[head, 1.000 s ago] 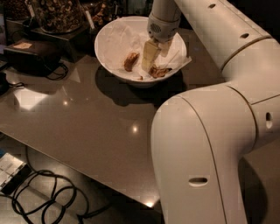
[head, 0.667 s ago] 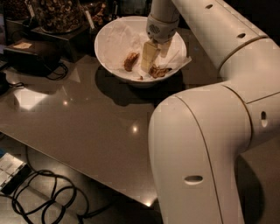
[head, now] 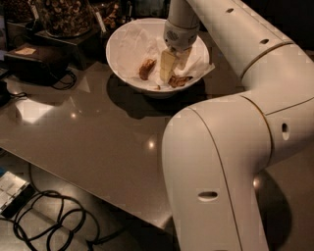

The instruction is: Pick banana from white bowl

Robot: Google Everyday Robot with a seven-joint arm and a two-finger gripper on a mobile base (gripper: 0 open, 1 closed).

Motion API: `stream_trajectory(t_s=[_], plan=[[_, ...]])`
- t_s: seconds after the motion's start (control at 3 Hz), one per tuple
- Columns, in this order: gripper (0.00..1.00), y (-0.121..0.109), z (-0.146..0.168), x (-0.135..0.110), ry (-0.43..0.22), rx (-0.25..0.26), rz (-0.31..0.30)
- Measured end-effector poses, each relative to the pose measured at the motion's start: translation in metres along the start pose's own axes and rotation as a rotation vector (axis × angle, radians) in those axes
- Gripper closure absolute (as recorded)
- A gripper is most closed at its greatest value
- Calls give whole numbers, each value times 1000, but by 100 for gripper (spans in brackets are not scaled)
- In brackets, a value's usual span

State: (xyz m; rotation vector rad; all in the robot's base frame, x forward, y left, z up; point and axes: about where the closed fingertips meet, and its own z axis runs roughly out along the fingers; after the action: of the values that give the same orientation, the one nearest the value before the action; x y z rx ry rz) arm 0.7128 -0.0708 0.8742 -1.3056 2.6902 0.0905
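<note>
Your elbow (head: 216, 166) drifted left in view while the gripper (head: 174, 71) stayed in the white bowl (head: 126, 45), fingers spread over the banana (head: 180, 80).

Just left of the gripper (head: 172, 69), 1 short brown banana chunk (head: 146, 68) lies on crumpled white paper (head: 132, 41). Farther left, 1 black box (head: 34, 61) and a snack-filled jar (head: 64, 14) stand on the glossy brown table (head: 98, 137). Far below-left, black cables (head: 54, 220) coil.

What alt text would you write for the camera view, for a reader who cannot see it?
The robot's hand is down inside the white bowl, over the banana on crumpled paper. A brown chunk lies to its left; the bowl stands on a dark table.
</note>
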Motion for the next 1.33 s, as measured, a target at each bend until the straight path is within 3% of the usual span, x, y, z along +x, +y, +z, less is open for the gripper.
stream_trajectory(t_s=[1.33], plan=[[51,-9,26,0,39,-18,19]])
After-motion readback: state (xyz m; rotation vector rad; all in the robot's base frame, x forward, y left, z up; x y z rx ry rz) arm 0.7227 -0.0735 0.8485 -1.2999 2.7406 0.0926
